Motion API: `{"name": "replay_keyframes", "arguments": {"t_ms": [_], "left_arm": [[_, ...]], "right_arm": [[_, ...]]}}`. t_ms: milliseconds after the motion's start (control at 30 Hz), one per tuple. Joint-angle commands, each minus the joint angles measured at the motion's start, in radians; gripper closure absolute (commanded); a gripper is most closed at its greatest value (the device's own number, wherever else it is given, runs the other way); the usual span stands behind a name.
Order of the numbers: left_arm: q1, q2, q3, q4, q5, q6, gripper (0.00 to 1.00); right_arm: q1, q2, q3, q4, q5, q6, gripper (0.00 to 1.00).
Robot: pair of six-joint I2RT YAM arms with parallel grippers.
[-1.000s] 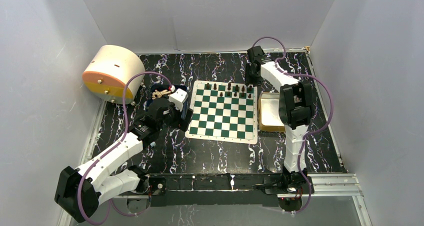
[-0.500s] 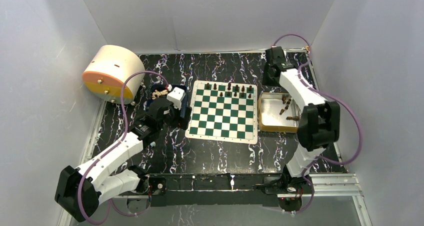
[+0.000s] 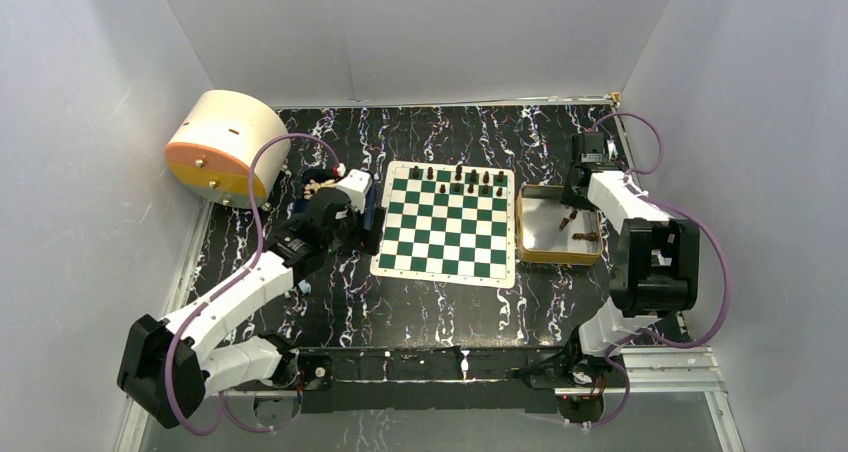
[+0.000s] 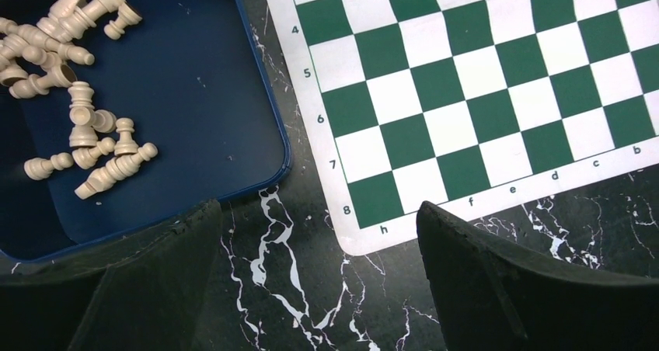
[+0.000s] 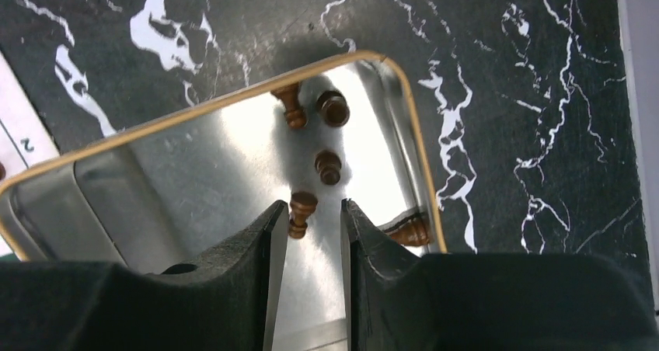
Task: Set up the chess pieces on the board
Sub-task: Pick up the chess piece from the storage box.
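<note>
Left gripper [image 4: 317, 223]: fingers wide apart, above the table between blue tray [image 4: 194, 79] and board [image 4: 466, 118] corner.
Board: dark chess pieces [image 3: 458, 180] along its far rows.
Gold tray [image 5: 194, 172]: more lying loose.
Right gripper [image 5: 312, 207]: fingers narrow, one piece [image 5: 300, 211] between the tips, unclamped.

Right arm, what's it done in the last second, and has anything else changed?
The right gripper swung from the far right corner of the board, rightward and nearer, to hang low over the gold tray, its jaws narrowing beside a dark piece, nothing gripped yet. The left gripper barely shifted, open by the blue tray. The pieces on the board stayed put.
</note>
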Motion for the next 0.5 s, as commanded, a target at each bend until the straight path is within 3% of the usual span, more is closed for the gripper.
{"name": "replay_keyframes", "arguments": {"t_ms": [0,233,467], "left_arm": [[0.004,-0.061,0.002,0.014,-0.014,-0.002,0.09],[0.004,-0.077,-0.002,0.018,-0.037,0.007,0.09],[0.004,-0.084,-0.004,0.018,-0.05,0.011,0.1]], "right_arm": [[-0.065,0.025,-0.005,0.113,-0.05,-0.021,0.61],[-0.111,0.074,0.002,0.14,-0.099,-0.029,0.56],[-0.117,0.121,0.015,0.142,-0.143,-0.026,0.61]]}}
